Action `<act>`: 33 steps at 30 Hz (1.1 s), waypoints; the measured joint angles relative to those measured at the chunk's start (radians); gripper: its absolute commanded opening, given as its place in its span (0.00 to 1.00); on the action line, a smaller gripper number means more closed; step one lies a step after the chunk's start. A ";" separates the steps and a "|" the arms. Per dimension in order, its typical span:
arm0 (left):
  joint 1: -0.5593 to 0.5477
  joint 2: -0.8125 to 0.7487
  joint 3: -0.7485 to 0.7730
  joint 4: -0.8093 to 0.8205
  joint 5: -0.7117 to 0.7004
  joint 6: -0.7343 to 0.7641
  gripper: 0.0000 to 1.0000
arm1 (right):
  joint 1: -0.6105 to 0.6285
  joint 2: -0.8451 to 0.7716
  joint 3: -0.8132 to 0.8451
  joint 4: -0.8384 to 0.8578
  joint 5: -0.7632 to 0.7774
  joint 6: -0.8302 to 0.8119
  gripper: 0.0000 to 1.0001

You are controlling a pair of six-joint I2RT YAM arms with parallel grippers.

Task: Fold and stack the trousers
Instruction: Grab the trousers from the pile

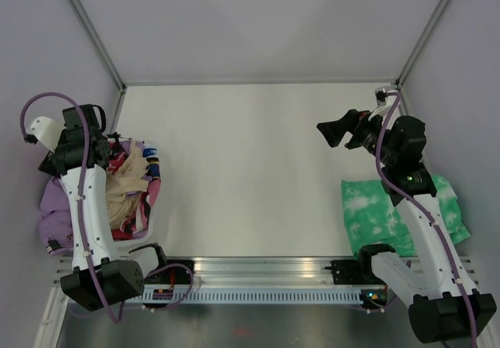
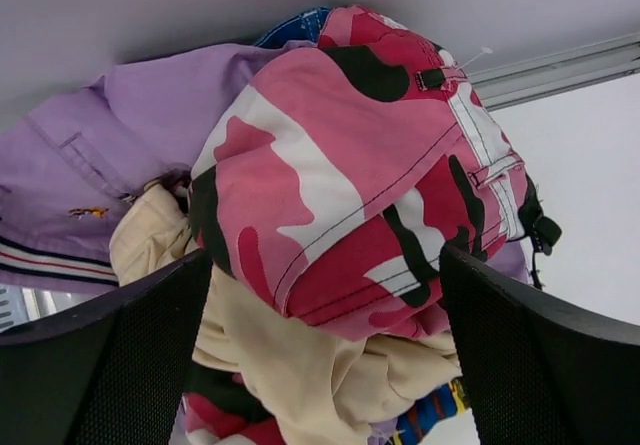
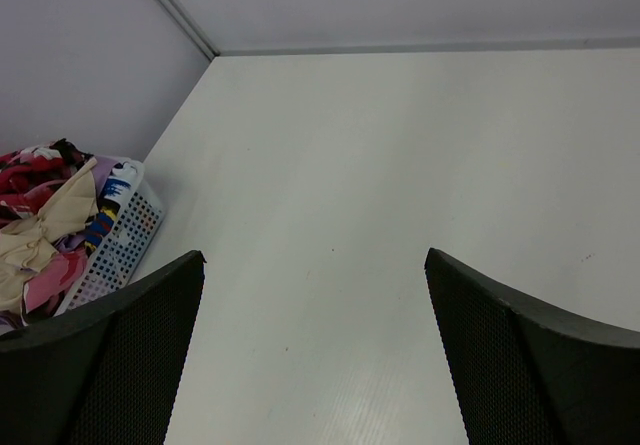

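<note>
Left gripper (image 2: pixel 325 257): fingers wide apart, clamped on nothing; the trousers bulge between them in the wrist view, contact unclear.
Right gripper (image 3: pixel 315 255): fingers wide apart, above the table (image 1: pixel 250 168) at 2 o'clock, pointing toward 9.
Trousers (image 2: pixel 340 165): bunched on top of the heap in the basket (image 3: pixel 120 250), at the table's 9 o'clock edge.
Lilac garment (image 2: pixel 120 135): at the trousers' 7 o'clock.
Beige garment (image 2: pixel 300 365): at their 4 o'clock.
Green cloth (image 1: pixel 367 207): flat at the table's 4 o'clock, partly under the right arm.
</note>
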 measured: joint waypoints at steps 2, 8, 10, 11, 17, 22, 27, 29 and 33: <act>0.008 0.000 -0.043 0.054 0.006 0.027 1.00 | 0.000 0.003 0.000 -0.003 0.000 -0.003 0.98; 0.008 0.005 -0.166 0.195 0.074 0.105 1.00 | 0.000 0.018 0.000 -0.014 0.005 -0.008 0.98; 0.008 0.007 -0.216 0.239 0.091 0.121 0.96 | 0.000 0.019 0.000 -0.016 0.010 -0.011 0.98; 0.008 0.006 -0.242 0.263 0.092 0.126 0.82 | 0.000 0.021 0.002 -0.017 0.010 -0.015 0.98; 0.022 -0.022 -0.359 0.421 0.099 0.184 0.20 | 0.003 0.058 0.054 -0.054 0.011 -0.036 0.98; 0.036 -0.067 -0.385 0.509 0.092 0.262 0.02 | 0.007 0.104 0.097 -0.060 0.011 -0.052 0.98; 0.043 -0.068 -0.334 0.507 0.164 0.380 0.02 | 0.013 0.182 0.131 -0.092 0.027 -0.087 0.98; 0.047 -0.068 -0.261 0.475 0.230 0.430 0.02 | 0.017 0.232 0.179 -0.117 0.032 -0.098 0.98; 0.045 -0.068 -0.053 0.399 0.381 0.490 0.02 | 0.026 0.289 0.253 -0.127 0.037 -0.101 0.98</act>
